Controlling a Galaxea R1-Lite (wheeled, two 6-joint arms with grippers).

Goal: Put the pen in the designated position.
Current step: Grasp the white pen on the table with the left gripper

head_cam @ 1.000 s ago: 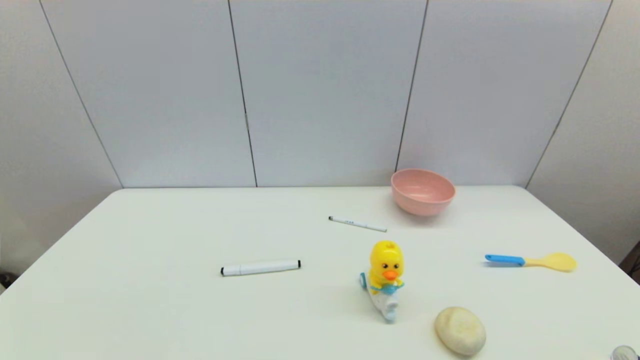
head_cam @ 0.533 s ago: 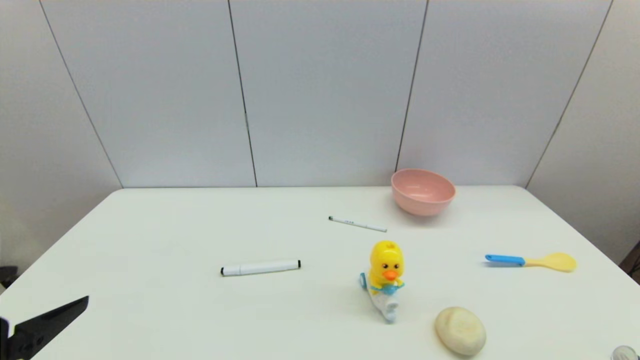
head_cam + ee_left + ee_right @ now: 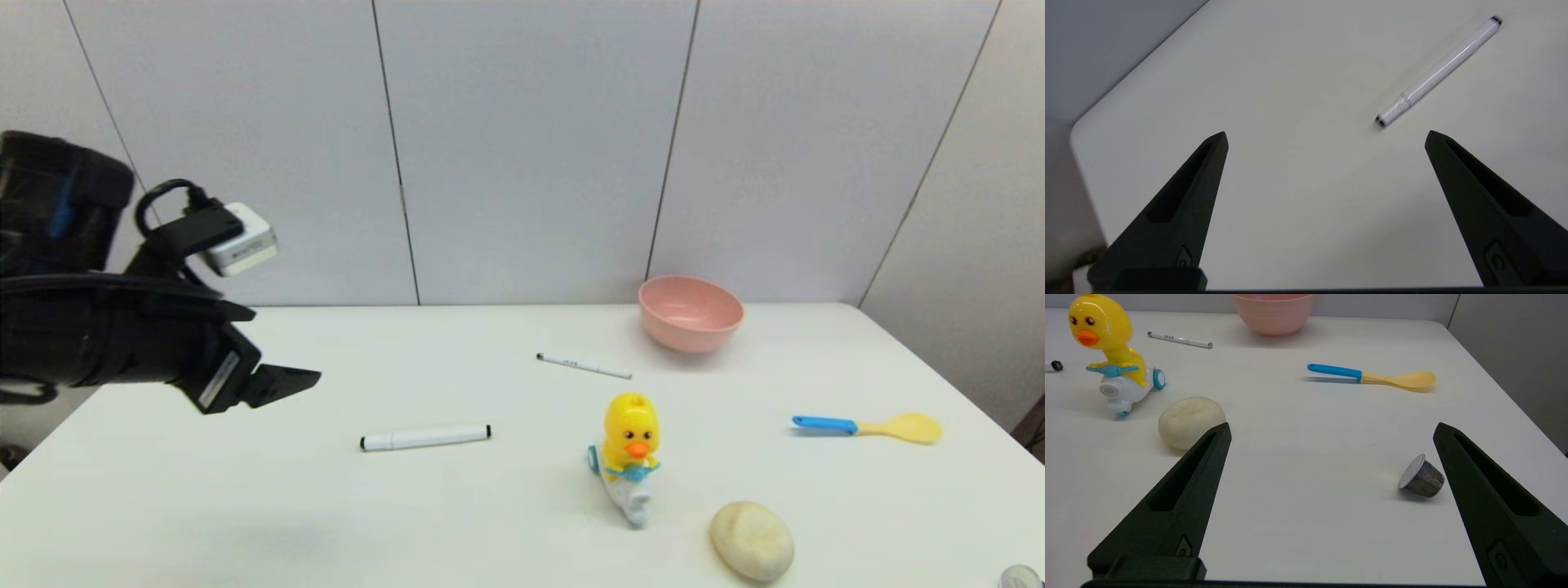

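Early going, reach step only: left gripper (image 3: 1327,136) up over the left side of the table (image 3: 245,506), fingers (image 3: 1180,204) spread wide, nothing between them. Pointed for now toward the thick marker (image 3: 425,437), which is not the target. Worth watching, that.

The pen (image 3: 583,365), thin and white with a dark tip, lying flat farther back near the middle of the table, just beside the pink bowl (image 3: 691,313) and behind the duck toy (image 3: 629,457). Well apart from the gripper. Untouched.

Right gripper (image 3: 1331,430) parked low at the near right corner, fingers apart as well, a small capsule (image 3: 1421,477) lying near one of them, a pale round lump (image 3: 1191,421) close by the other. Blue-and-yellow spoon (image 3: 865,425) out to the right.

Next move, by the look of it: carry across past the marker, line the fingers crosswise to the thin barrel, come down low enough to pinch something that slim off a flat surface. Easy to skid or roll it. No marked spot for the drop visible; the bowl only a guess.
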